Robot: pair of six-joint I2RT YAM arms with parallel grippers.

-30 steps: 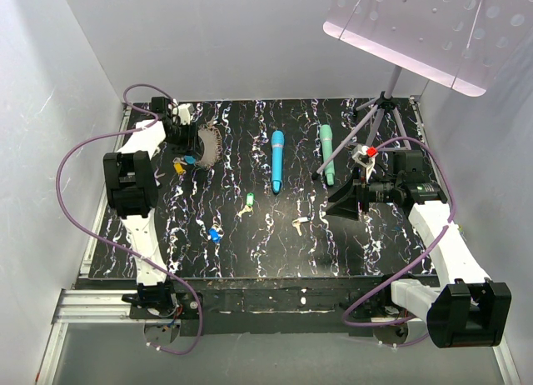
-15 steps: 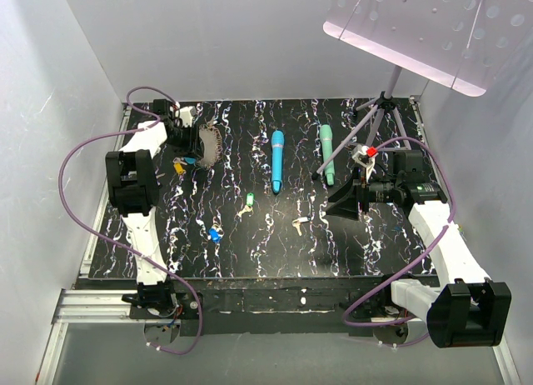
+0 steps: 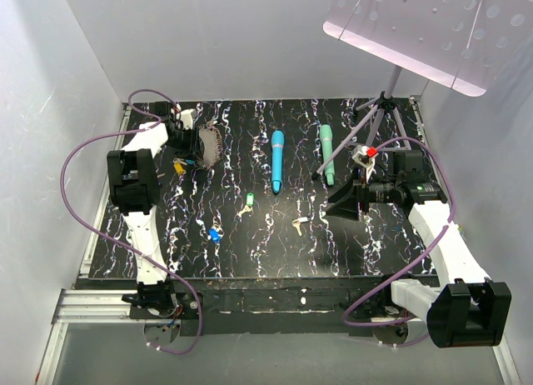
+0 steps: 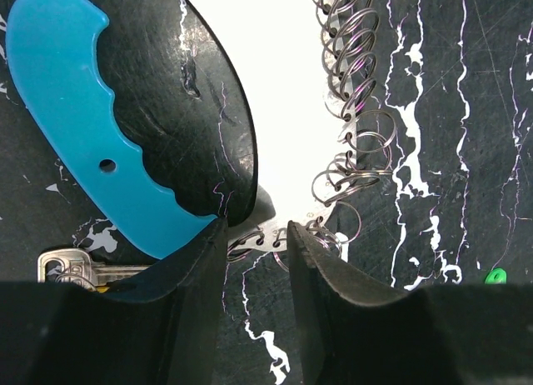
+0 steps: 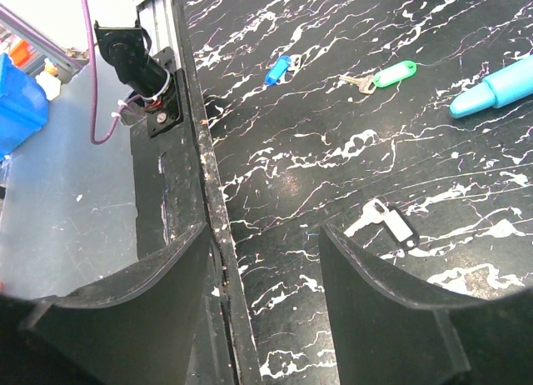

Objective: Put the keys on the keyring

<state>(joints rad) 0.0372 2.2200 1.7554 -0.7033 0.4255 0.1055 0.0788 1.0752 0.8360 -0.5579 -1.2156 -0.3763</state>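
My desk (image 3: 375,252) is black, veined white. My left tool (image 4: 256,231) is down at its far left corner, jaws drawn narrow with a wire loop of the keyring (image 4: 92,127) between them; I cannot tell whether they pinch it. My right tool (image 5: 262,235) hangs released over the near right edge, with nothing in it. The keyring lies flat, its blue band on one side and its wire loops on the other. A blue wand (image 3: 276,160) and a teal wand (image 3: 327,152) lie farther right. The yellow key (image 3: 177,162) sits just beside the keyring. The green key (image 3: 246,206), blue key (image 3: 214,233) and cream key (image 3: 298,225) lie loose, well apart from it.
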